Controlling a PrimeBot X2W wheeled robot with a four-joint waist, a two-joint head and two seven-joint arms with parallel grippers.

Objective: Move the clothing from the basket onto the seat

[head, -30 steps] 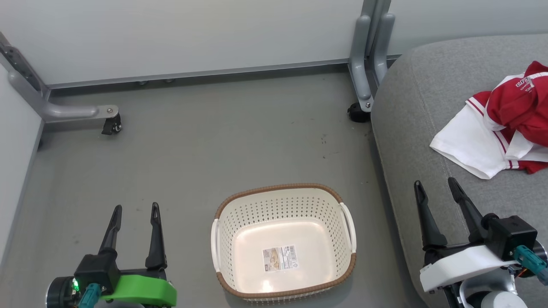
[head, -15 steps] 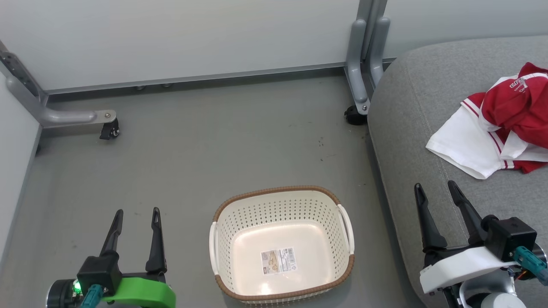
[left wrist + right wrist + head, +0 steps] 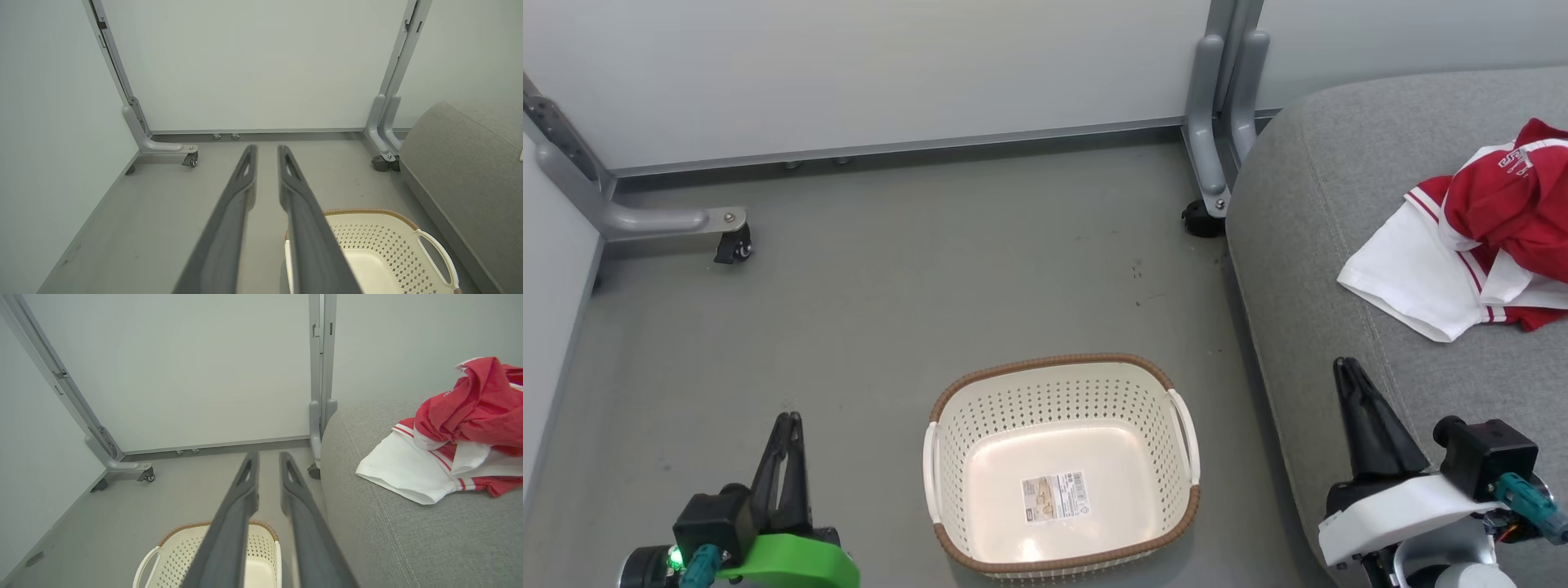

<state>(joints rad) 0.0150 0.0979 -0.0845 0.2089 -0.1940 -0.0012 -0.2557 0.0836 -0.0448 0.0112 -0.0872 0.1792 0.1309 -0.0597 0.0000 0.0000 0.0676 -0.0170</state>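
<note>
Smooth grey floor [image 3: 890, 286] in the head view, closed off at the far side by pale partition panels [image 3: 890, 73] on grey metal legs [image 3: 662, 219] with black casters [image 3: 737, 245]. And here's the change: half a second ago both pairs of fingers stood spread, and now both are clenched on nothing. The left gripper [image 3: 788, 425] is at the near left over bare floor, well left of the cream perforated plastic basket with a brown woven-look rim [image 3: 1054, 359]. Only a paper label [image 3: 1055, 496] lies on the basket's bottom. The right gripper [image 3: 1343, 367] hangs at the near right over the edge of the large grey upholstered seat [image 3: 1307, 245]. The red sports jersey with white sleeves [image 3: 1503, 204] lies crumpled at the far right of that seat, one white sleeve spread out to the left.

Left wrist view: the left gripper [image 3: 267, 151] has its long dark fingers drawn close, a slim gap between them. The basket [image 3: 367, 245] sits near right, the seat [image 3: 461, 163] beyond it.

Right wrist view: the right gripper [image 3: 269, 457] is just as tight. The basket [image 3: 179, 547] is below, the jersey [image 3: 470, 412] heaped on the seat [image 3: 408, 539] to the right.
</note>
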